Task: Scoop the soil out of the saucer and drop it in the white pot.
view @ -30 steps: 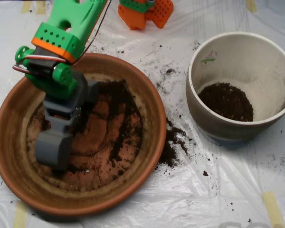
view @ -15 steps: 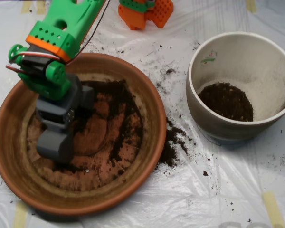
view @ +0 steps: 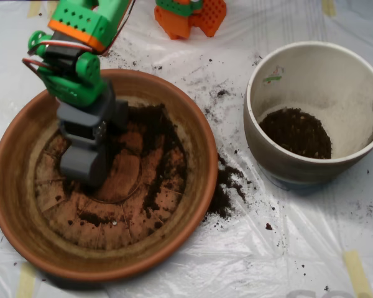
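Terracotta saucer (view: 25,205), one, soil (view: 165,155) smeared across it; more soil in the single white pot (view: 336,81), right. Gripper (view: 84,167) over the saucer's left, clenched or released I can't tell. Spilt crumbs (view: 227,186) between.

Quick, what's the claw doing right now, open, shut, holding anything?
Claw: over the saucer, apparently shut; whether it holds soil cannot be told.
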Robot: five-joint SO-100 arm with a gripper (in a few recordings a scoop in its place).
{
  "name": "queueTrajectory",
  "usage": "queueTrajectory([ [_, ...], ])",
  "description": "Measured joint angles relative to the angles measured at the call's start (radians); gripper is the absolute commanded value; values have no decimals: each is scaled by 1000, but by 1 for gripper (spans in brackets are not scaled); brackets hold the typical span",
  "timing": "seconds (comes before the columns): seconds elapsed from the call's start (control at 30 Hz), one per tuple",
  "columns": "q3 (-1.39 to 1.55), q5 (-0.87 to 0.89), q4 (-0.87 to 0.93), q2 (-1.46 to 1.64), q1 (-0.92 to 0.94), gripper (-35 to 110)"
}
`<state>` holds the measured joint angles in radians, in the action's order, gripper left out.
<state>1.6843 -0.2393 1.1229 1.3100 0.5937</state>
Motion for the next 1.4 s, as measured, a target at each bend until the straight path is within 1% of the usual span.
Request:
queueTrajectory([
  [0.1,189,-14,-92,140,-14,15],
  [0.2,287,-8,-152,213,-31,2],
  [0.33,331,-15,-161,250,-48,0],
  [0.47,339,-11,-117,265,-67,0],
  [0.57,339,-6,-97,333,-94,0],
  [0.63,339,15,-49,388,-115,-1],
  [0.73,273,72,25,449,-149,-1],
  [1.03,-115,161,279,505,-288,-1],
  [1.23,-267,164,364,555,-468,-1],
  [1.4,-285,164,376,592,-646,-1],
])
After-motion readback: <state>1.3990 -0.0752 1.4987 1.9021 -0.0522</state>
